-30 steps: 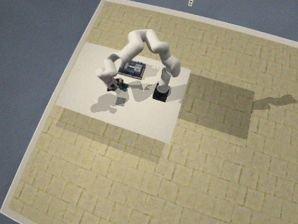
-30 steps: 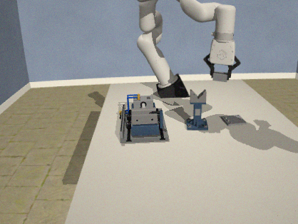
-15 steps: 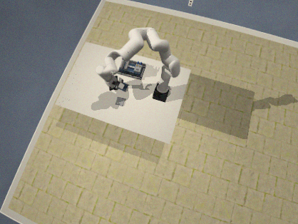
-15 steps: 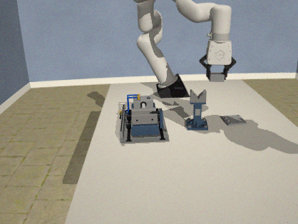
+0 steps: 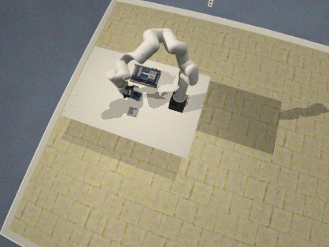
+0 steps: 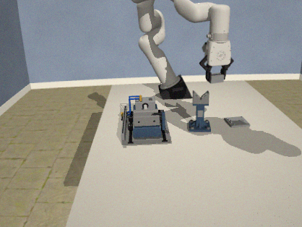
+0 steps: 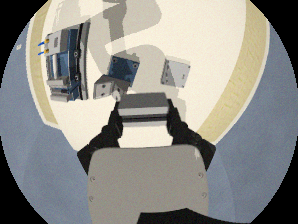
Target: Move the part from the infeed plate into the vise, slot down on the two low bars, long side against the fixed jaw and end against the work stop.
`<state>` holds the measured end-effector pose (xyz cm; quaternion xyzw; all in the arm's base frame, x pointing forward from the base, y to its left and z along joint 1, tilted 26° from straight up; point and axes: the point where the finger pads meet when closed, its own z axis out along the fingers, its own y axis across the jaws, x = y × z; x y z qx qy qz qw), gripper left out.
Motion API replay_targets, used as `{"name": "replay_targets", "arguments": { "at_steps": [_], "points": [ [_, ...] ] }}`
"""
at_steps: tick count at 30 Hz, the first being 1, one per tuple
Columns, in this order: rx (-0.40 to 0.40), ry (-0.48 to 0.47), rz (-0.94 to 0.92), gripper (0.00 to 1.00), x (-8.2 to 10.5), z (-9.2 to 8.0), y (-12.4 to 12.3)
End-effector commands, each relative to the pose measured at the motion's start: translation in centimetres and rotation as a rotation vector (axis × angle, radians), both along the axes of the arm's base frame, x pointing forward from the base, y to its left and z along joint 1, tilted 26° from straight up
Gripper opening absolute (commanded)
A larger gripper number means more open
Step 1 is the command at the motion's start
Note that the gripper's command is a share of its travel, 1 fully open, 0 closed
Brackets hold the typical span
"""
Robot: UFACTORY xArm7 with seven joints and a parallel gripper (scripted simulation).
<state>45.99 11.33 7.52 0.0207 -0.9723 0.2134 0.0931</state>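
Nearest in the wrist view, the gripper (image 7: 145, 115) was closed on the part (image 7: 144, 104), a grey block held by its two ends between the two dark fingers. In the exterior view the part (image 6: 217, 77) hung in the air, above and a little to the right of the V-block (image 6: 200, 113) and well apart from the vise (image 6: 146, 123). The infeed plate (image 6: 237, 121) lay bare on the desk (image 6: 202, 181).

The part looked like a machined metal block: stiff, fairly dense for its size, with smooth, flat faces that could slip in a weak grasp. Its long flat sides seemed the best hold, near mid-length, leaving both ends free to meet the stop. The slot showed in the wrist view as a dark groove, facing up toward the gripper's palm; the V-block might serve for a regrasp.

Farther off stood the vise, with blue body and tubing, and the arm's base (image 6: 182, 95) behind it. No brand, label or writing could be read anywhere.
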Motion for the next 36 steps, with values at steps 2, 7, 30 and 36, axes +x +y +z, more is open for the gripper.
{"name": "replay_targets", "arguments": {
  "at_steps": [2,7,30,36],
  "points": [
    [0.035,0.061,0.15,0.0,0.2,0.6,-0.6],
    [0.047,0.087,0.215,0.0,0.2,0.9,-0.9],
    [0.107,0.244,0.624,0.0,0.4,2.6,-2.8],
    [0.118,0.28,0.72,0.0,0.5,3.0,-3.2]
  ]
}}
